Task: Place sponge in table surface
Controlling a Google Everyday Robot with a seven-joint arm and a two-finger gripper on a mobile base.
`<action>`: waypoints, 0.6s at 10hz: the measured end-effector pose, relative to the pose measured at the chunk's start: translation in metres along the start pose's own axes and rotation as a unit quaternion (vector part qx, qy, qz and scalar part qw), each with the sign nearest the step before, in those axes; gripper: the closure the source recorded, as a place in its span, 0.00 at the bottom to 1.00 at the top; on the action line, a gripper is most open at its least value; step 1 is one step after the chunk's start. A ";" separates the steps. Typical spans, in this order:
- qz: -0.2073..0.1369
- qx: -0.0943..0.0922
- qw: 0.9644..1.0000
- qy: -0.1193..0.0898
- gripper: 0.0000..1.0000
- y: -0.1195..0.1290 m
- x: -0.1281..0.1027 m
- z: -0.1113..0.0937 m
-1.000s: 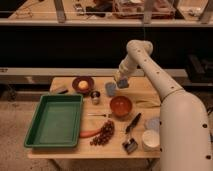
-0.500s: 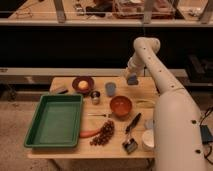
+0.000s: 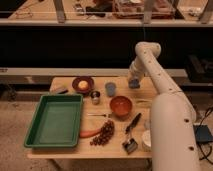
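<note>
My gripper (image 3: 133, 80) is over the back right part of the light wooden table surface (image 3: 145, 92), to the right of the blue-grey cup (image 3: 110, 88). It is shut on the sponge (image 3: 134, 84), a small pale blue block that hangs at the fingertips; I cannot tell how far it is from the bare wood. The arm comes down from the upper right.
On the table stand a green tray (image 3: 55, 120), a grey cloth (image 3: 59, 90), a dark bowl (image 3: 82, 85), a small metal cup (image 3: 95, 96), an orange bowl (image 3: 121, 106), grapes (image 3: 103, 133), a dark brush (image 3: 133, 123) and a white cup (image 3: 147, 140).
The gripper has moved to the right with the sponge, from beside the blue-grey cup to the back right part of the table, and a little lower.
</note>
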 end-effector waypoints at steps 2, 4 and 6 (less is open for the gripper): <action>0.004 0.004 1.000 -0.008 1.00 0.001 -0.005 0.006; 0.008 0.012 1.000 -0.018 1.00 0.008 -0.015 0.026; 0.008 0.012 0.999 -0.031 0.95 0.011 -0.025 0.046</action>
